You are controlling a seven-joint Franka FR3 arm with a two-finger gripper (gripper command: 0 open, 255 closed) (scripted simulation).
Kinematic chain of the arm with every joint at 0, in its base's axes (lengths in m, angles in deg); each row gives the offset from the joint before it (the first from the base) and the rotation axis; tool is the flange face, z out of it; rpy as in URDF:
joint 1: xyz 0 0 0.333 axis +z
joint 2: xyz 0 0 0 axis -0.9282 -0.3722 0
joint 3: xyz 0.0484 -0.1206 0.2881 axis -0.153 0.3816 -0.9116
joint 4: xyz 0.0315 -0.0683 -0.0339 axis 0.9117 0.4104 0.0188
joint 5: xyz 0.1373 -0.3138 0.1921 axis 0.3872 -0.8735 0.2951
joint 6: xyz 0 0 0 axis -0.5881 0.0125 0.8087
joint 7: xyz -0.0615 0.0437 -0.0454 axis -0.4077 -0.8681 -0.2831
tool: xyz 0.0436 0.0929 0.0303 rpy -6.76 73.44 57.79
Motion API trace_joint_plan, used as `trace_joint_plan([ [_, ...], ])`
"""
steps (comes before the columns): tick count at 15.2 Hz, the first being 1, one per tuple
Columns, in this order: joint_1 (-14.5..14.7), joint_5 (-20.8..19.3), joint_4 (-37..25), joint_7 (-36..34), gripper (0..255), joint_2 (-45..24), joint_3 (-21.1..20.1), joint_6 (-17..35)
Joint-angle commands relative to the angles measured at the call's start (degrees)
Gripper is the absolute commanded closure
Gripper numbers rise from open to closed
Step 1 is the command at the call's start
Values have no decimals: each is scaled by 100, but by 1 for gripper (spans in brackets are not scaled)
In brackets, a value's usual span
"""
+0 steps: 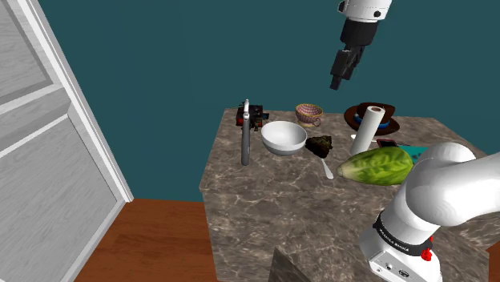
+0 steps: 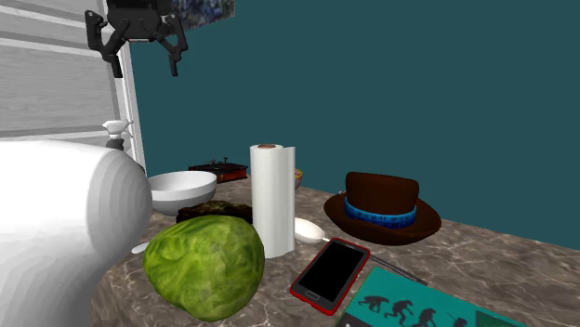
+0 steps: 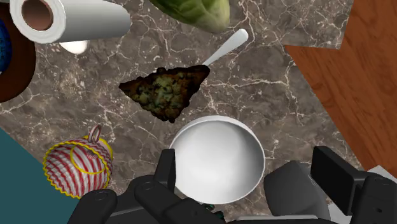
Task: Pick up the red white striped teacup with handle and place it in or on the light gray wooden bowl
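Legible text: none is showing.

Black band [image 1: 403,237] on the white arm [image 1: 445,188], lower link: is carrying a line of small white lettering, too small to read.

Teal cover [image 2: 469,295], lying just beside the red-cased phone [image 2: 330,272]: is displaying a row of dark walking figures, stooped to upright; any wording on it is staying unreadable.

surfaces from my side: grey-brown veined marble table [image 3: 286,83], polished stone look. round white bowl [image 3: 216,159], plain, smooth, faint sheen. red-and-white striped teacup [image 3: 76,167], smooth. white paper towel roll [image 3: 83,19], matt paper, brown cardboard core. reddish-brown wooden floor [image 3: 356,76], grain showing. my black pincer [image 2: 145,65], matt.
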Motion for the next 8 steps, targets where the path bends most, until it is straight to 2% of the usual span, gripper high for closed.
trace_joint_plan([
  [1, 0, 0, 0, 0, 0, 0, 0, 0],
  [8, -142, -374, 288, 285, 0, -913, 396, 1167],
])
